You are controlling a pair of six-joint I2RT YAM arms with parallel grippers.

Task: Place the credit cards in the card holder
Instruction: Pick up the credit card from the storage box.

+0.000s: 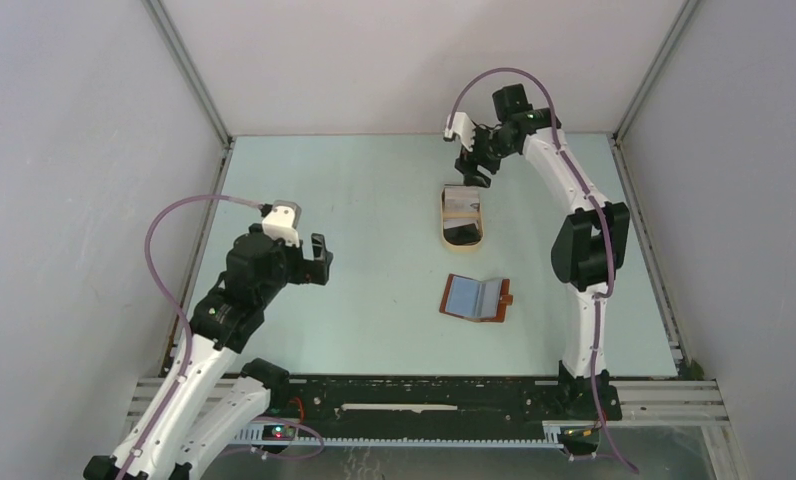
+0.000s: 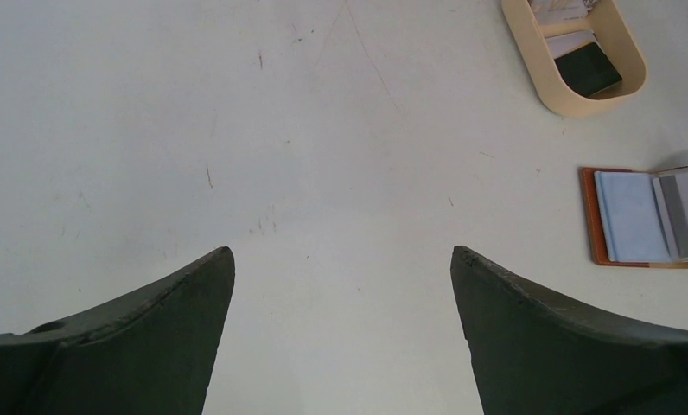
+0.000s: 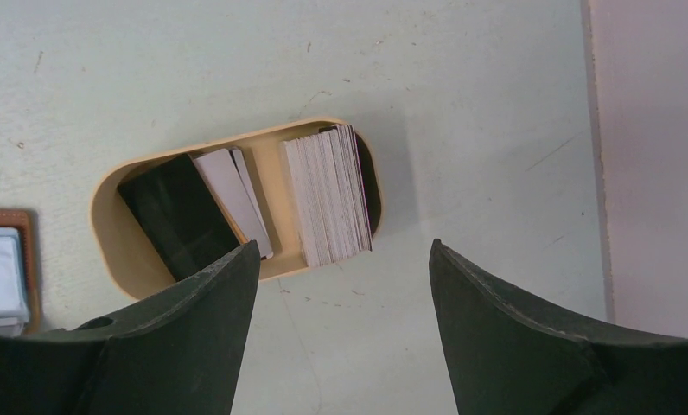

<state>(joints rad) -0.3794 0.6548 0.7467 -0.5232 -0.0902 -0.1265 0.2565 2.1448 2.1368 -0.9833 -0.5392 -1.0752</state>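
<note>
Hovers with the right hand (image 1: 473,163) empty and spread along the length of the tray (image 1: 442,218), just past its far end, set to close across the credit cards (image 3: 328,194) standing on edge there (open card holder (image 1: 476,298) on the surface (image 1: 354,200) nearer the bases; left hand (image 1: 323,262) spread too, well off).

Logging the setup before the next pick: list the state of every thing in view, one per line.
card holder: open, flat on the table, pale blue plastic sleeves inside.
tan oval tray: upright, cards in both compartments.
card stack: on edge in one compartment.
black card: tilted in the other compartment.
left gripper: open, empty, over bare table.
right gripper: open, empty, above the tray.
</note>
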